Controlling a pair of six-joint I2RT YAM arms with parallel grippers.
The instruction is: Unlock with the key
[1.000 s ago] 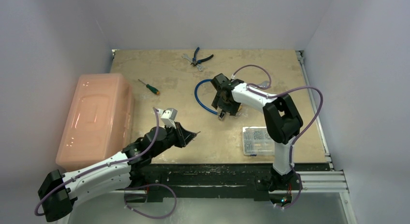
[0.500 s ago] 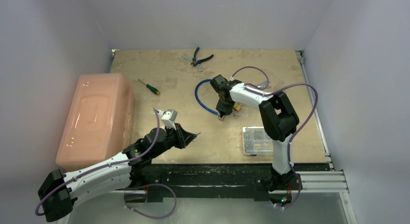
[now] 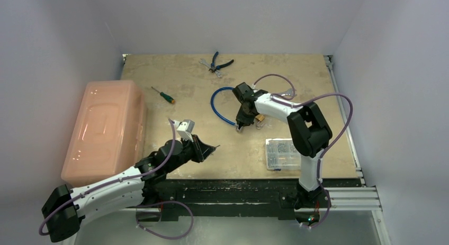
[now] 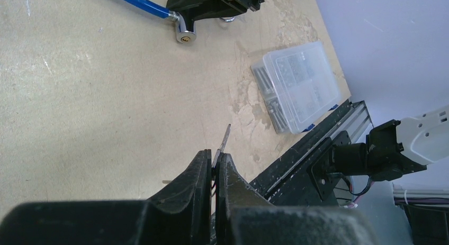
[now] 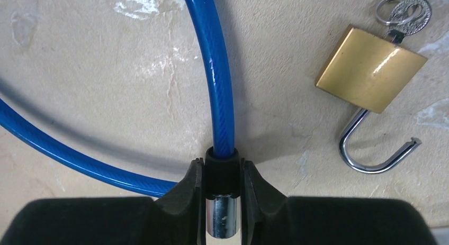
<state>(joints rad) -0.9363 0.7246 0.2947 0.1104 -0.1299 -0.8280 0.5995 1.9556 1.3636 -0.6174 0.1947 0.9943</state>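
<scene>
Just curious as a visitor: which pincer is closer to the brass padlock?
Right. The right pincer, clamped on the end of the blue cable lock, sits beside the brass padlock; the left pincer, pinching the key, is far off toward the table's near edge.

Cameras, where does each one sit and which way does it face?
Top external: above and behind the bases, looking down at the table; both arms show.
Left wrist: on the left arm, looking across the table; left claw pinching the key.
Right wrist: looking down at the table; right claw clamped on the blue cable lock, brass padlock beside.
Shared: left wrist and top views both show the clear parts box.
</scene>
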